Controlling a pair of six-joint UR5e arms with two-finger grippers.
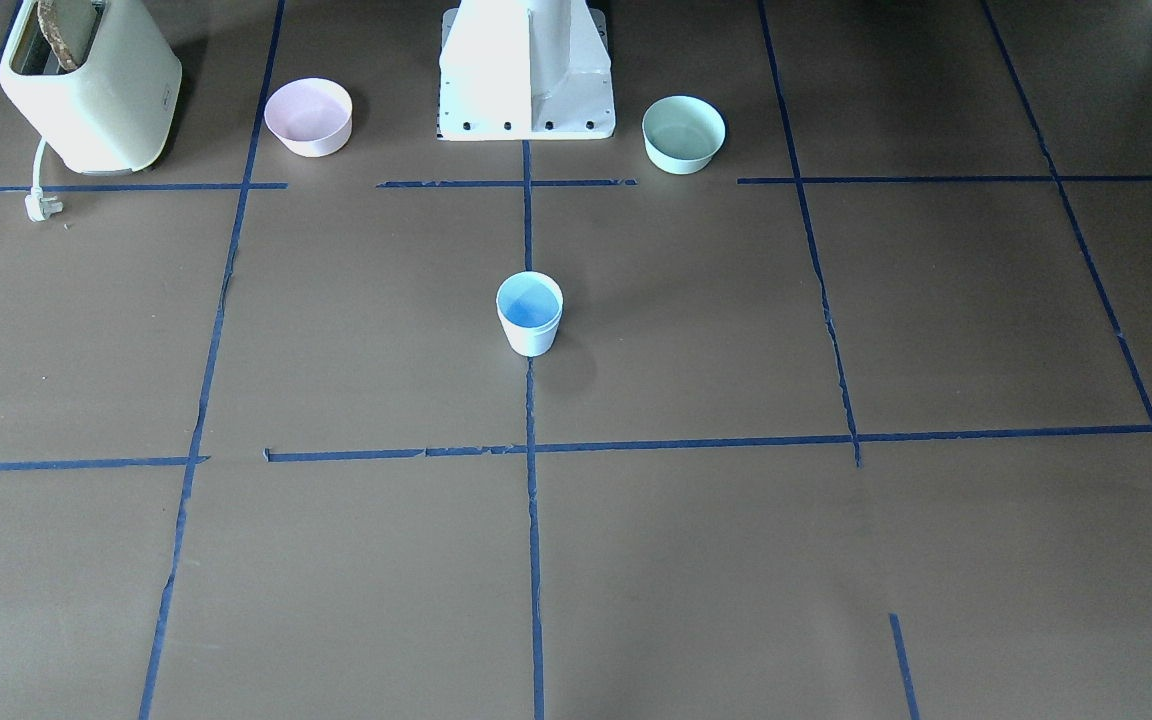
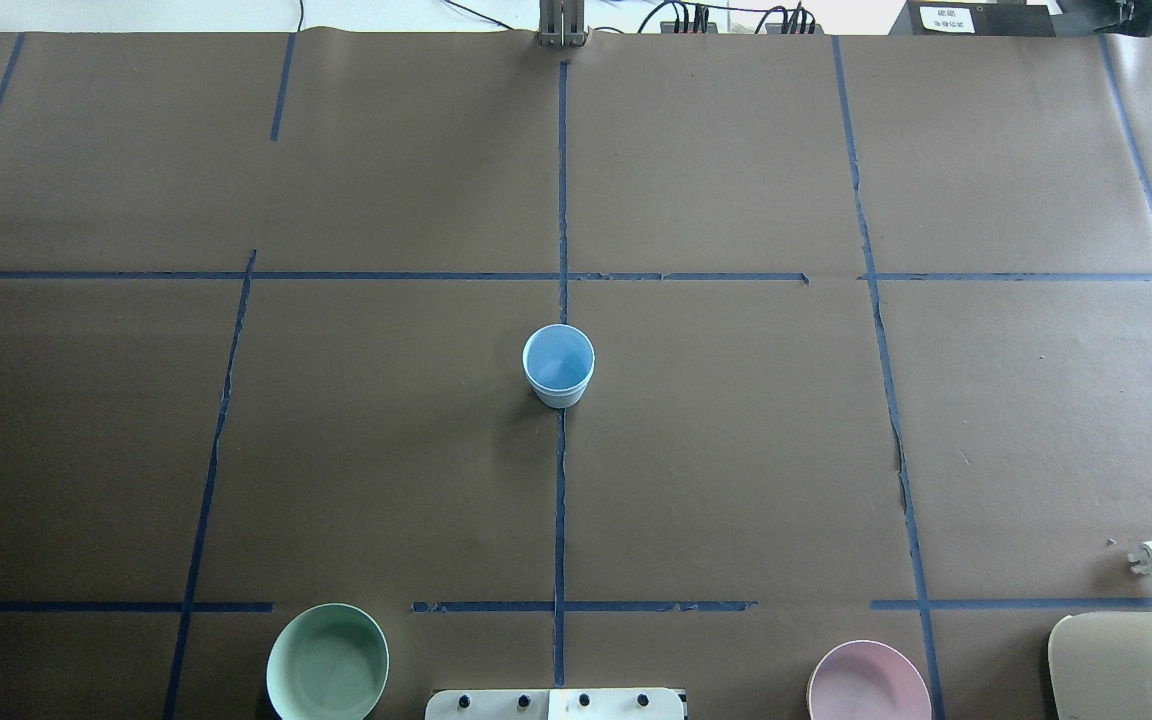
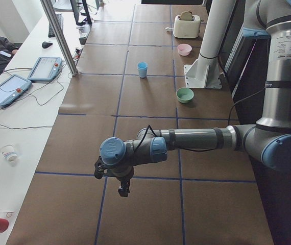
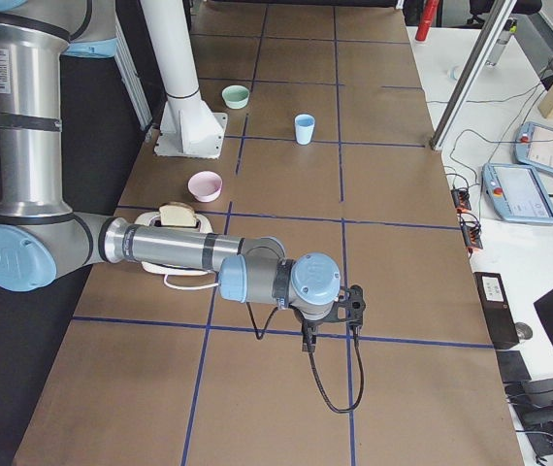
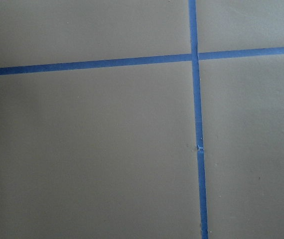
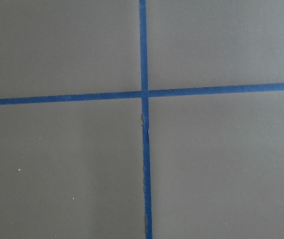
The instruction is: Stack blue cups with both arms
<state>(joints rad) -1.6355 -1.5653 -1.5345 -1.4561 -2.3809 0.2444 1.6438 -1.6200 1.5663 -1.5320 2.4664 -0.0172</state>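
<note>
Seen from overhead, blue cup (image 2: 558, 365): upright, mouth up, on the tabletop (image 2: 736, 450), straight out from the white pedestal (image 2: 554, 704), on the tape line (image 2: 562, 500) running out from it. Touched by nothing. Only one outline visible, so impossible to tell whether a second cup is nested inside.
Left arm (image 3: 196, 139): stretched low over the tabletop, well off to the pedestal's left, far from the cup.
Left claw (image 3: 121, 190): pointing down close to a tape line; wide open.
Right arm (image 4: 170, 248): stretched low, well off to the pedestal's right.
Right claw (image 4: 309, 338): pointing down by a tape line; wide open.
Wrist views: only bare tabletop and crossing tape.
Green bowl (image 2: 327, 662): just left of the pedestal.
Pink bowl (image 2: 868, 685): just right of the pedestal.
Toaster (image 1: 91, 85): beyond the pink bowl from the pedestal, with bread (image 1: 61, 30) in its slot and its plug (image 1: 41, 205) loose on the tabletop.
</note>
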